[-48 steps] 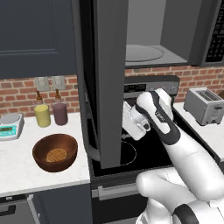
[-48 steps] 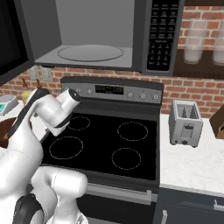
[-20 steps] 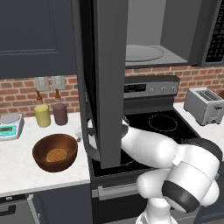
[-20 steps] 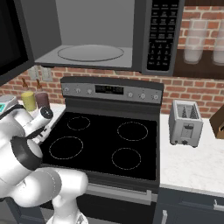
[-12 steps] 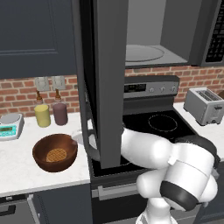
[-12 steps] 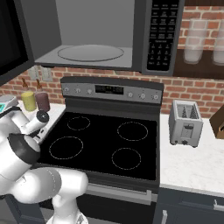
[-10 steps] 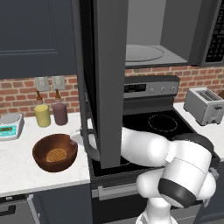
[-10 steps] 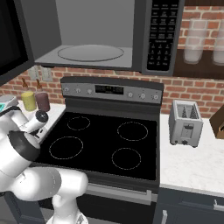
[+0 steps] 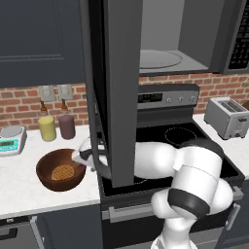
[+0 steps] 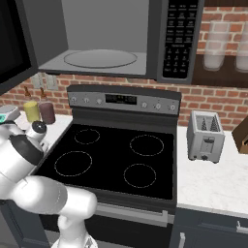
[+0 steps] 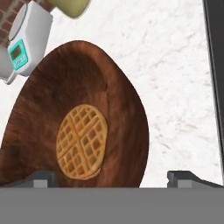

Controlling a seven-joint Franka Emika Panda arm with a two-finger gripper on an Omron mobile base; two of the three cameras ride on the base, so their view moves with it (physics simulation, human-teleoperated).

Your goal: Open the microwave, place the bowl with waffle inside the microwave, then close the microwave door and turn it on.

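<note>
1. Compared with half a second before, the arm had reached a little further to the left behind the open microwave door [image 9: 119,92], so the tool [image 9: 78,156] was now just at the right rim of the bowl [image 9: 59,170]; before that it was further from the bowl, and earlier still it was raised over the stove [image 10: 114,157].
2. The tool was wide open and held nothing; in the hand view its two tips [image 11: 40,178] stood on either side of the near rim of the bowl.
3. The bowl stood upright on the white desk [image 9: 19,185], left of the stove, its opening facing up.
4. The waffle [image 11: 81,141] lay flat on the bottom of the bowl.
5. The microwave [image 10: 101,38] was open above the stove, with its door swung out to the left.
</note>
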